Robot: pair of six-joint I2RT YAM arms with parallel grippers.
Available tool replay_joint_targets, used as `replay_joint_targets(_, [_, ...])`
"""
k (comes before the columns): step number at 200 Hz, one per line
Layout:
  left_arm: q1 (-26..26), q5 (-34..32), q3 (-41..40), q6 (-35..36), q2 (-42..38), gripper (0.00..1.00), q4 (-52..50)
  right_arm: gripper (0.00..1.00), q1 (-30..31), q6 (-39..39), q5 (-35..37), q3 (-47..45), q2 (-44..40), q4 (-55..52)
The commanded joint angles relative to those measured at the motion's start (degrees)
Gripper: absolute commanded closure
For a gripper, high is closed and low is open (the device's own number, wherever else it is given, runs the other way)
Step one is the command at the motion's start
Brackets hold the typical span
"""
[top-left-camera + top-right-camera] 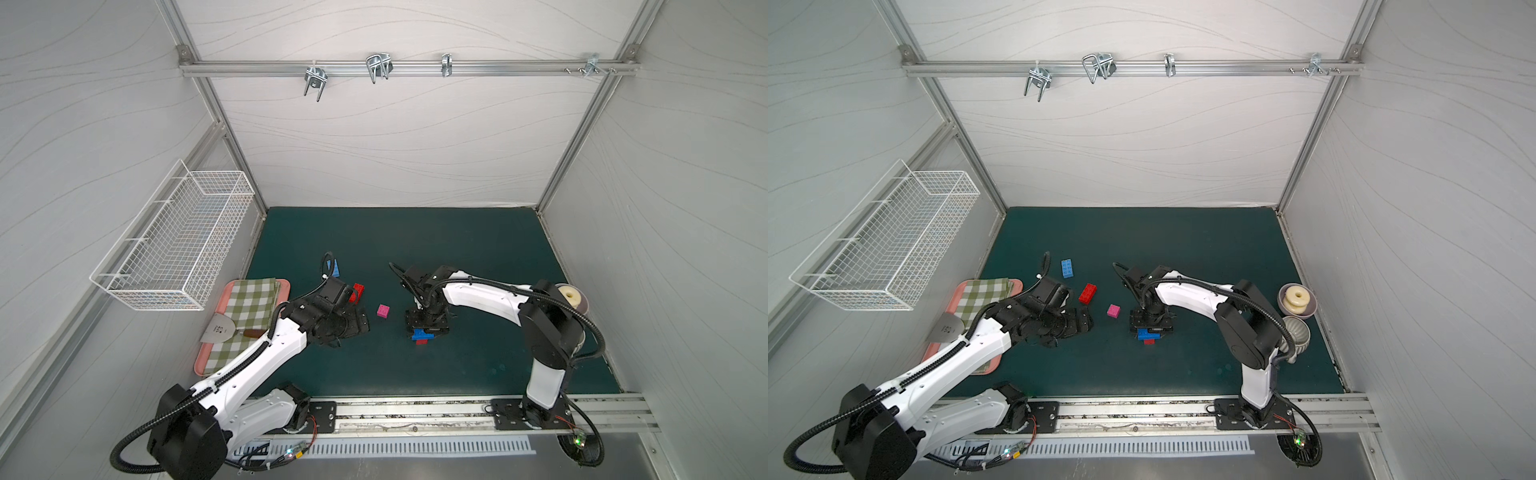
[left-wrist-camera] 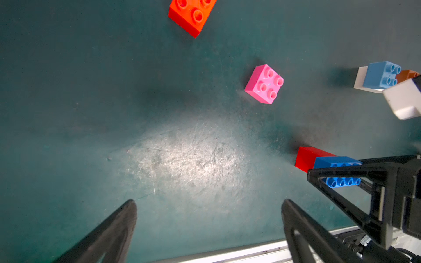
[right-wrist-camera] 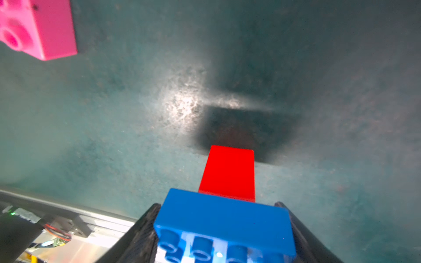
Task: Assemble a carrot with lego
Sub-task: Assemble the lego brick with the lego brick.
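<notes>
So the left gripper (image 2: pixel 209 201) hangs spread wide open toward the worktop's (image 1: pixel 1183 249) left edge. Right by it sit a light-blue brick (image 1: pixel 1067 268), a red brick (image 1: pixel 1087 293), then a pink brick (image 1: pixel 1113 311), all loose. Mid-worktop, toward the front edge, there's the carrot (image 1: pixel 1148 336) so far: a blue brick (image 3: pixel 223 218), long side running left-right, with a red tip (image 3: pixel 229 173) pointing down at the worktop. The right gripper (image 3: pixel 217 205) straddles the blue brick's ends, but squeezing or just loose? Can't tell.

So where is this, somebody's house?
Probably a robot lab booth, not a house: two arms bolted to a rail, plain walls in a metal frame, lego on a green mat.
</notes>
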Motion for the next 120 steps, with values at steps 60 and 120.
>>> replay_joint_targets(60, [0.2,-1.9,2.2,-0.3,1.2,0.01,-0.5,0.14,0.1,1.5,-0.4,-0.2,-5.1,-0.9])
replay_joint_targets(120, [3.3,-4.1,10.6,-1.9,12.2,0.01,-0.8,0.01,-0.9,0.9,0.1,-0.3,-12.3,-3.6])
